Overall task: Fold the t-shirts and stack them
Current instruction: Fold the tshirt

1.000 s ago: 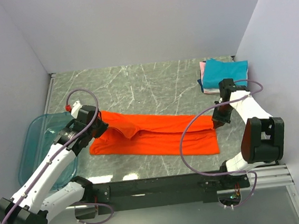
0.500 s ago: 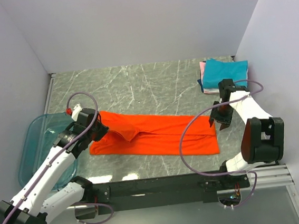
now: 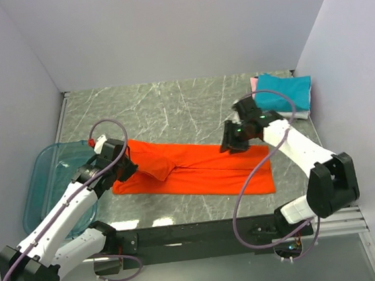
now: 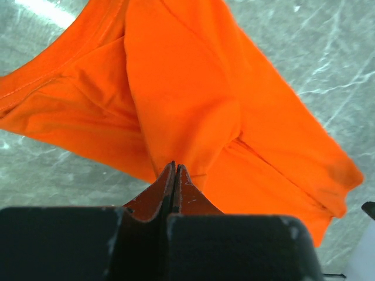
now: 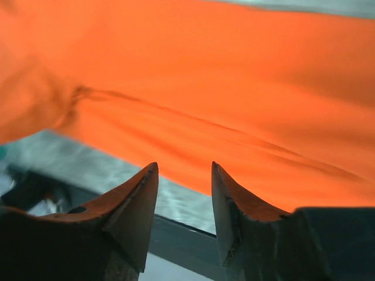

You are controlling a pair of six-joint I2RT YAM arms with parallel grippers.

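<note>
The orange-red t-shirt (image 3: 204, 173) lies as a long band across the middle of the table. My left gripper (image 3: 131, 166) is at its left end, jaws shut on a raised fold of the cloth (image 4: 176, 76), which narrows into the tips (image 4: 174, 167). My right gripper (image 3: 230, 143) hovers over the shirt's far edge, right of centre, open and empty (image 5: 183, 170), with orange cloth (image 5: 234, 88) just beyond its fingers. Folded t-shirts are stacked at the back right, teal (image 3: 287, 89) on top and pink (image 3: 255, 89) showing at the left edge.
A translucent blue-green bin (image 3: 41, 176) sits at the left table edge beside my left arm. White walls close in the table on three sides. The arms' black base rail (image 3: 203, 232) runs along the near edge.
My right gripper has opened, let go of the shirt's right end and swung left over the shirt's far edge, right of centre. My left gripper stayed shut and shifted slightly toward the near edge with its fold.
</note>
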